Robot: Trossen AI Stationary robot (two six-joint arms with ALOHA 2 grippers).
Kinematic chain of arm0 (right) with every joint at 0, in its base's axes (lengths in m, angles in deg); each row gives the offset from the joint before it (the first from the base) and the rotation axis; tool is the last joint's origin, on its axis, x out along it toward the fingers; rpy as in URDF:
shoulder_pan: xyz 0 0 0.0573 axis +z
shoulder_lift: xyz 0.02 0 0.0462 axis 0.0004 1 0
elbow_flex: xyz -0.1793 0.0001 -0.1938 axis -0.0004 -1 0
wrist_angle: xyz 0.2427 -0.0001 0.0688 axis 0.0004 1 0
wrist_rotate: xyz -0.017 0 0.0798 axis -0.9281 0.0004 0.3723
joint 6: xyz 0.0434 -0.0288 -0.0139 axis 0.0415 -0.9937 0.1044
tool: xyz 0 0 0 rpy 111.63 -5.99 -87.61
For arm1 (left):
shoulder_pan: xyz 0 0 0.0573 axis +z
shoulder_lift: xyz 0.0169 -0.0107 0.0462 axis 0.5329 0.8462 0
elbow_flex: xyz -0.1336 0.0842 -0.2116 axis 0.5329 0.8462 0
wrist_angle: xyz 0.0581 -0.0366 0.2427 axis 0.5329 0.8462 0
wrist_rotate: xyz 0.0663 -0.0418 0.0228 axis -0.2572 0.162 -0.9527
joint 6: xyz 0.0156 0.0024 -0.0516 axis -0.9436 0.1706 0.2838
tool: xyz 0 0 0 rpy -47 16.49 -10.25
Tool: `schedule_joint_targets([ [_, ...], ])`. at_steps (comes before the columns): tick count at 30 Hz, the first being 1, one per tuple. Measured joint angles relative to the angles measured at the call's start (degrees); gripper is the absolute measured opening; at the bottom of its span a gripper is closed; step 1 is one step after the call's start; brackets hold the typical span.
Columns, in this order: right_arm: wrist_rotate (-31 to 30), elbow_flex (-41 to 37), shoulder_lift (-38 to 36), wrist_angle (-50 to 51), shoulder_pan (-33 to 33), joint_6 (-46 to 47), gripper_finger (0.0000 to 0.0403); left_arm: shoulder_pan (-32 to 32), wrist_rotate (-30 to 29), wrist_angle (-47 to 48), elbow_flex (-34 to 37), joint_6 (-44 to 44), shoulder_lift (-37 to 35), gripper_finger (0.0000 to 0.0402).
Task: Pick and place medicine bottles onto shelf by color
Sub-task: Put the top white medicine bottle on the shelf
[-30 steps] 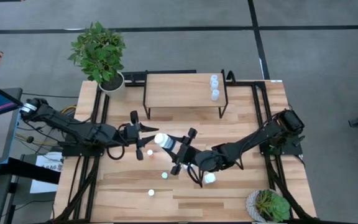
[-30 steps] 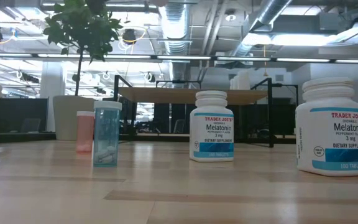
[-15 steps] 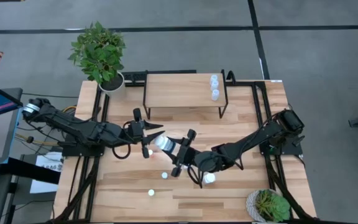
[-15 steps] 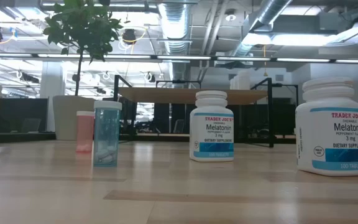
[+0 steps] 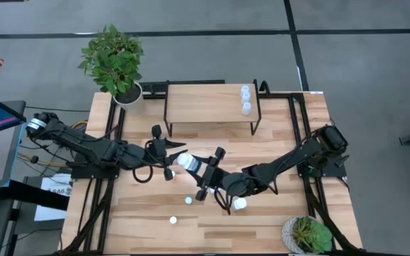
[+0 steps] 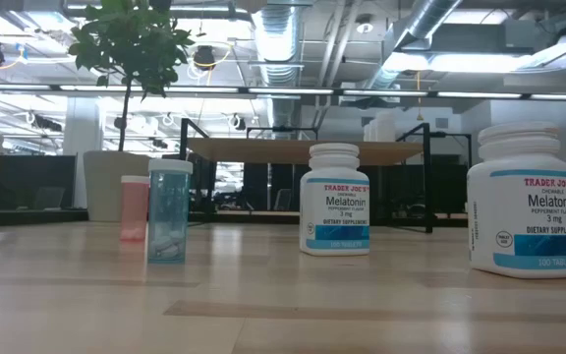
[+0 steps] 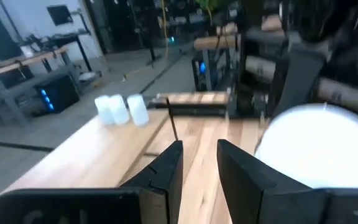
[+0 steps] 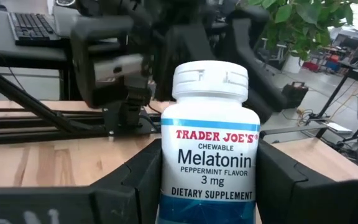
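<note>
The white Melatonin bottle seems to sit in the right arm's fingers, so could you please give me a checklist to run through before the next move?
1. White Melatonin bottle sits between the right gripper fingers: ok.
2. Bottle upright in the grip, in the right wrist view: ok.
3. Left gripper holds nothing, fingers narrowly apart: ok.
4. Left gripper well apart from the held bottle: not ok, they nearly meet.
5. Bare room on the light wood shelf beside three pale bottles: ok.
6. White bottles standing on the plank table are upright: ok.

Three bottles (image 5: 245, 99) stood in a row on the shelf (image 5: 208, 104) at its right end. A plant (image 5: 114, 60) stood left of the shelf, another plant (image 5: 309, 235) at the table's (image 5: 276, 220) near right corner. Loose bottles (image 5: 188, 200) lay before the shelf.
</note>
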Motion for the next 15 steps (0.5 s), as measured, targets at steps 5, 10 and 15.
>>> schedule_joint_targets([
  [5,-1.0,0.0,0.0,-0.1,0.0,-1.1,0.0206,0.0,1.1,5.8,0.0,2.3,0.0,0.0089],
  [10,-1.0,0.0,0.0,0.3,-0.1,-1.1,0.0205,-1.4,0.7,5.5,0.1,2.8,-0.4,0.0089],
  [15,-0.7,0.1,-0.2,1.0,-0.6,0.2,0.0209,-2.3,-0.1,3.9,0.2,2.4,-0.5,0.0089],
])
